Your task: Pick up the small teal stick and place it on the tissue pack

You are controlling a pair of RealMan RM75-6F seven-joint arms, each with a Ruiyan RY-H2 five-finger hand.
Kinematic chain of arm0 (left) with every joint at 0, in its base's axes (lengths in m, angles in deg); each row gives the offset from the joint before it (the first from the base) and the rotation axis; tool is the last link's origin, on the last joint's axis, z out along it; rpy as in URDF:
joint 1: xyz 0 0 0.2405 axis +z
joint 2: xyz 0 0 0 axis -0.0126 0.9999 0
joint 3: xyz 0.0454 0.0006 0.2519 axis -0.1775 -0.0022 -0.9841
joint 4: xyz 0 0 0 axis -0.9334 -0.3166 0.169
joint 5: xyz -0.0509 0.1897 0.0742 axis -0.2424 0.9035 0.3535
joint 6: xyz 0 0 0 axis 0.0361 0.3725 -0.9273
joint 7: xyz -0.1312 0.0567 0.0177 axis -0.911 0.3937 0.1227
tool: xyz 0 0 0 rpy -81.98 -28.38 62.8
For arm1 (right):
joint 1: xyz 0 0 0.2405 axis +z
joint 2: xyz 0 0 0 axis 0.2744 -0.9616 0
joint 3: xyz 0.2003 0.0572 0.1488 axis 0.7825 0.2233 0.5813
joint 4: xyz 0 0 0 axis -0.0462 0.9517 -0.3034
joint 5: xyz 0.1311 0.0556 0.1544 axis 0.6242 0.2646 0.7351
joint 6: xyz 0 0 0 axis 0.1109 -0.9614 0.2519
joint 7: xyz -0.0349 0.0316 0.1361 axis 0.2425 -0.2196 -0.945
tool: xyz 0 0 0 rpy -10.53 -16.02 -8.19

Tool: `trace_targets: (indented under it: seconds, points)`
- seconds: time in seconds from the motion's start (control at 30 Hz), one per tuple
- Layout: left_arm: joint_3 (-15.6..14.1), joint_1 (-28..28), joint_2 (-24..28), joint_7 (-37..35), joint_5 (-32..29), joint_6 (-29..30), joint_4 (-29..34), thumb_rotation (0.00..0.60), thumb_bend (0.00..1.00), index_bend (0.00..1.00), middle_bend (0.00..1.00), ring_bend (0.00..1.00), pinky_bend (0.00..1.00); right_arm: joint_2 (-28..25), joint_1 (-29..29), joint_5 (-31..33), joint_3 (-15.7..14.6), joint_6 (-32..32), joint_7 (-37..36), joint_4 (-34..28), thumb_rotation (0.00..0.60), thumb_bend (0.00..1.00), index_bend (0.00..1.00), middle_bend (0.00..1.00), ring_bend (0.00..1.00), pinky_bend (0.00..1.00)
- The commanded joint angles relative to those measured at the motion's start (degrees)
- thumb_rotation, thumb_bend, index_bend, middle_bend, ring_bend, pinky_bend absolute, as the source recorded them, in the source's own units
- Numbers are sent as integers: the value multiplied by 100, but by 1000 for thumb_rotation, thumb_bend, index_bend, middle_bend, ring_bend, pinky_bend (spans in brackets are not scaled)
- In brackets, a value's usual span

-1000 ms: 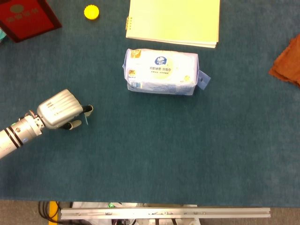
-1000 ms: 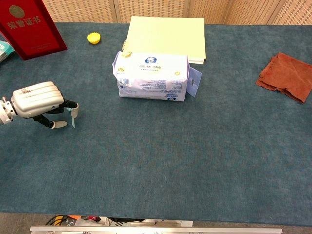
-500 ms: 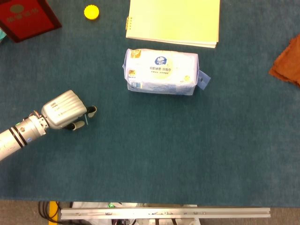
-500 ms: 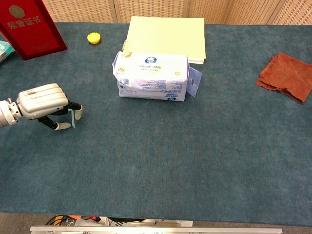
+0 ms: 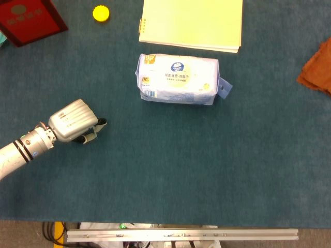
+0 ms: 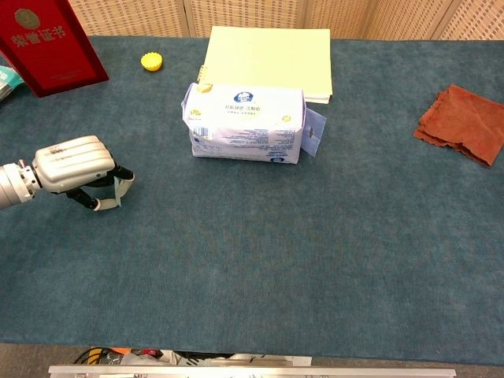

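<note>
Near the worktop's left edge, the small teal stick (image 6: pixel 117 194) is pinched between the curled fingers (image 6: pixel 101 205) of the left hand (image 6: pixel 75 164), well apart from the tissue pack (image 6: pixel 246 122).

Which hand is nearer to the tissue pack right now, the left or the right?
Left. The left hand, pinching the small teal stick, sits left of the tissue pack and nearer the table's front edge. The right hand shows in neither view.
</note>
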Motion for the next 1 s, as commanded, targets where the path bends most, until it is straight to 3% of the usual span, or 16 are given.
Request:
trace_targets:
  seconds: [0.03,0.2,0.53,1.0]
  points:
    - [1,-6,-4,-7,-8,-6,11,600,281,570,1000,1000,980,1,-5,-3,3,-10,-15,12,600,317,140,335,287,429]
    - [-17,-39,9,-11,-8,-53,73,600,285,559,1000,1000,980,2,-9,-16,8,-22,-42,33,600,317,140,335,288,429]
    - [-28,-88,46,12,-23,-119,237,600,426,558,1000,1000,980,-17,-47,-36,8,-79,-115,71,600,318,140,335,288,429]
    - [60,-125,346,328,-56,170,520,600,450,573,1000,1000,980,-27,-93,-101,25,-182,-235,113,600,318,140,335,288,429]
